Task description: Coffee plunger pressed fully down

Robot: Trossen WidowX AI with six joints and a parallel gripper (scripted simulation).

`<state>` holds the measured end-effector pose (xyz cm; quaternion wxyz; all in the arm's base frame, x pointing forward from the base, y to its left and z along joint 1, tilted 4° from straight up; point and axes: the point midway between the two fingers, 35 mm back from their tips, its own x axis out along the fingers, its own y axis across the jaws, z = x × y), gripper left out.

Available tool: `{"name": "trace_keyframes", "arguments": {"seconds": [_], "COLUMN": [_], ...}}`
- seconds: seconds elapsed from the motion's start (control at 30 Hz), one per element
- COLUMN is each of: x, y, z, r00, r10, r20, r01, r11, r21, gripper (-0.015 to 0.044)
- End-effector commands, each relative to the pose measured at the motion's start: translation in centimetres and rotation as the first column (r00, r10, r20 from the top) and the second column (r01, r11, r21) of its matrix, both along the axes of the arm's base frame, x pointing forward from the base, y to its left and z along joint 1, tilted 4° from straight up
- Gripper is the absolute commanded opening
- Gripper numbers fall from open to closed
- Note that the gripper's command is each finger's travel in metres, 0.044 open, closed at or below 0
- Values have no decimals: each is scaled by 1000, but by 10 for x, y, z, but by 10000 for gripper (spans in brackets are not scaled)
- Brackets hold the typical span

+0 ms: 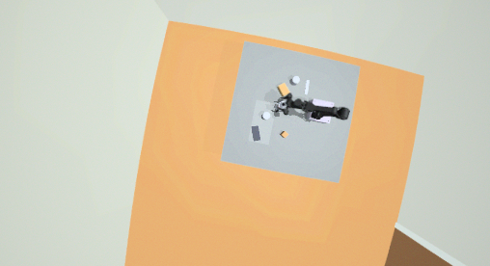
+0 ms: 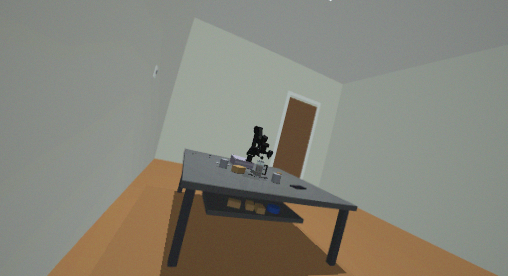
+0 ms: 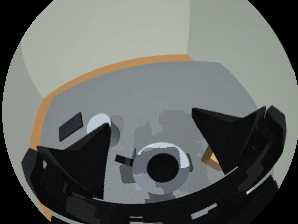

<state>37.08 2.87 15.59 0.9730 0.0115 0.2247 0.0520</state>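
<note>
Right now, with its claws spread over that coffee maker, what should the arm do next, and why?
Probably lift straight up and away. The gripper is open, its fingers standing apart on either side of the coffee press and touching nothing, so it has let go. A straight rise seems least likely to knock the press.

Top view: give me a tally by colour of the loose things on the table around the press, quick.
Orange blocks: 2, a larger one and a smaller one
White round things: 2, one and another
Dark flat slab: 1
White thin strip: 1
Total: 6
</note>
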Motion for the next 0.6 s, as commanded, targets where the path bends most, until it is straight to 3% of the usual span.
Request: {"name": "trace_keyframes", "arguments": {"seconds": [0.0,0.17,0.57], "x": [-13,-45,-46], "y": [-4,-10,-10], "z": [31,67,64], "r00": [1000,1000,1000], "r10": [3,-3,-3], "r20": [18,7,7], "r01": [-3,3,3], "r11": [1000,1000,1000], "r21": [1,5,6], "gripper": [440,440,440]}}
